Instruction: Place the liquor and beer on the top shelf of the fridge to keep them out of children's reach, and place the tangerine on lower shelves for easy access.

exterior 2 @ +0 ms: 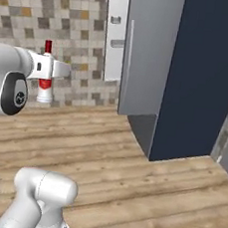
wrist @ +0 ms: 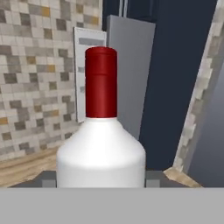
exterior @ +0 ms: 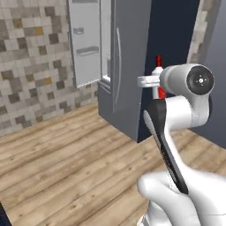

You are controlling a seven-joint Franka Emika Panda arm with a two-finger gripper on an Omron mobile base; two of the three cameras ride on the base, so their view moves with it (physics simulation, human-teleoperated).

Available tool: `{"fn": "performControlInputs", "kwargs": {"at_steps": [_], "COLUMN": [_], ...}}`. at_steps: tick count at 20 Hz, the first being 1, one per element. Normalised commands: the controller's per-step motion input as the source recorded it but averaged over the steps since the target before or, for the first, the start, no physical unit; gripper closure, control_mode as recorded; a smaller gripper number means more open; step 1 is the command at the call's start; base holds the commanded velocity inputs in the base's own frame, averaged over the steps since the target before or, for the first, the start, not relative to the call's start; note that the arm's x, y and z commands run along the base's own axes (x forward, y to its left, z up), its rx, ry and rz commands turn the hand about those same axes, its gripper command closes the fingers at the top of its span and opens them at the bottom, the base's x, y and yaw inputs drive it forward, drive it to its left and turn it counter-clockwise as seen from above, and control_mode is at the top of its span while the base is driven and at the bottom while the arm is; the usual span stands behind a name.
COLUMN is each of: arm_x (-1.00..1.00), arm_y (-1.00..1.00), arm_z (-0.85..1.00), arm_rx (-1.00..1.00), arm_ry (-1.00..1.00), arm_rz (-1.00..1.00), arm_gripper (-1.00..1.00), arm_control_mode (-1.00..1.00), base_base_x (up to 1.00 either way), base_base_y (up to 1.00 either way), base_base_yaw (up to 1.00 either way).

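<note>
Left base view, from left to right: a mosaic tile wall (exterior: 31, 62) of beige, grey and brown squares fills the left side above a wooden plank floor (exterior: 66, 163). Next comes the open fridge door (exterior: 86, 44), pale grey on its inner face, with door bins visible as darker bands. Beside it stands the fridge (exterior: 128, 66), a tall grey body with a long vertical handle. To its right is a dark navy panel (exterior: 172, 31). In front of that panel the liquor (exterior: 158, 66) is held upright in the air, well above the floor, its red cap at the top and a strip of red label lower down; the white wrist of the arm covers most of the bottle.

Right base view, from left to right: the liquor (exterior 2: 45, 73) stands upright at the left, against the tile wall, with the white hand crossing its body. The fridge door, fridge body and navy panel follow to the right.

Hand view: the liquor (wrist: 101, 144) rises from the bottom centre, white shoulder below, red cap above. The fingers (wrist: 101, 178) show as grey tips at either side of the bottle body, closed against it and gripping the liquor. The fridge lies beyond, well apart from the bottle.
</note>
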Motion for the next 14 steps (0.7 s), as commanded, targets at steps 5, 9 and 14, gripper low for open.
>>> {"fn": "performControlInputs", "kwargs": {"at_steps": [5, 9, 14], "arm_x": [0.0, 0.0, 0.0], "arm_y": [0.0, 0.0, 0.0], "arm_z": [0.0, 0.0, 0.0], "arm_rx": [0.0, 0.0, 0.0], "arm_ry": [0.0, 0.0, 0.0], "arm_rz": [0.0, 0.0, 0.0], "arm_gripper": [1.0, 1.0, 1.0], "arm_control_mode": [1.0, 1.0, 1.0], "base_base_x": [1.0, 1.0, 0.98], "base_base_y": [0.39, 0.37, 0.14], "base_base_yaw": [0.51, 0.47, 0.21]}}
